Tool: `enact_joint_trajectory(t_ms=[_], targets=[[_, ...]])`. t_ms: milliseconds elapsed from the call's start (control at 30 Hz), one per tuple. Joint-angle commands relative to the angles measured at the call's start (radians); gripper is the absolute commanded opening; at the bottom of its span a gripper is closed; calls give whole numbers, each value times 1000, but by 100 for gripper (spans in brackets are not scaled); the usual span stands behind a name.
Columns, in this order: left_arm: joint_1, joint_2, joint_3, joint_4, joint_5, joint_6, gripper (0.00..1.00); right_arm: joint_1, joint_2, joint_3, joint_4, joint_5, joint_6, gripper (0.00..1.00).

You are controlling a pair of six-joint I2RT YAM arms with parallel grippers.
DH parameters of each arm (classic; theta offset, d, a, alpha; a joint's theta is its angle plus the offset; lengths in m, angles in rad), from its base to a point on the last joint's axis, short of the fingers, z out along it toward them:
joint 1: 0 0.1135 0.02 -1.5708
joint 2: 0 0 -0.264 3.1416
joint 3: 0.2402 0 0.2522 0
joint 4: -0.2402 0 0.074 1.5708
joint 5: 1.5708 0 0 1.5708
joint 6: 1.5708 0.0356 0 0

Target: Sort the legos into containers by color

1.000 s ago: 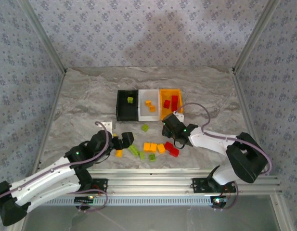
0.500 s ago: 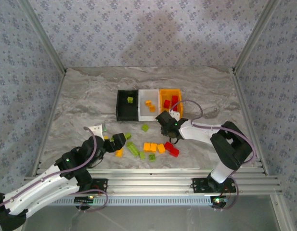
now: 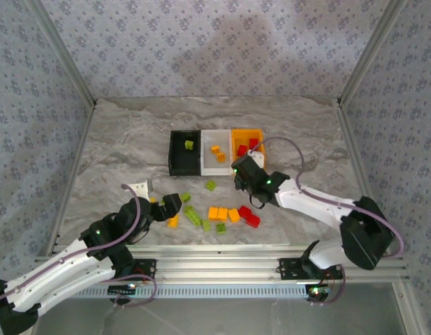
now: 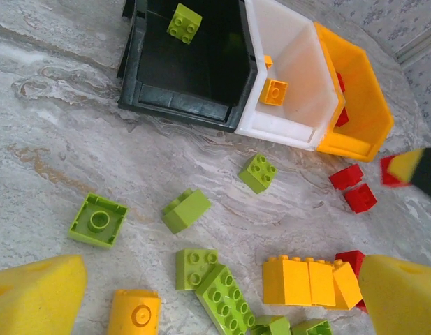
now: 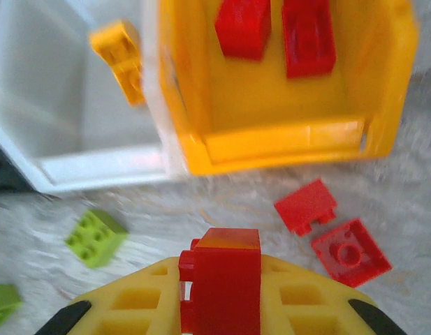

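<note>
The right end effector point(image 3: 241, 169) is clamped on a red brick point(image 5: 228, 276) near the orange bin point(image 5: 285, 143) (two red bricks point(image 5: 243, 28) lie inside). The left end effector point(image 3: 170, 204) hangs wide apart over loose green and orange bricks point(image 4: 222, 296) on open worktop point(image 3: 117, 160)

Patterned walls point(image 3: 222, 49) enclose a grey marbled tabletop point(image 3: 117, 146), an aluminium rail point(image 3: 222, 269) along its near edge.

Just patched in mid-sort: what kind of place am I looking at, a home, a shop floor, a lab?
Most likely a lab test cell, not a home: a marble-patterned tabletop boxed in by wallpapered panels on aluminium posts, with an aluminium rail along the near edge.
</note>
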Motion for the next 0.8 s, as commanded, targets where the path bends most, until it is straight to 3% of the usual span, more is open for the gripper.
enact_joint_trajectory(t_ms=[0, 467, 533, 667, 767], targets=[[-1, -8, 15, -23, -29, -14, 99, -66, 6, 93, -47, 9, -83, 17], [-1, -16, 37, -127, -31, -47, 100, -248, 396, 420, -77, -102, -180, 21], [-2, -19, 35, -140, -27, -50, 100, -253, 416, 433, -73, -110, -181, 26], [-1, -23, 38, -161, -22, -51, 99, -261, 423, 452, -59, -134, -180, 54], [-1, -22, 41, -165, -20, -44, 100, -260, 395, 457, -55, -131, -190, 62]])
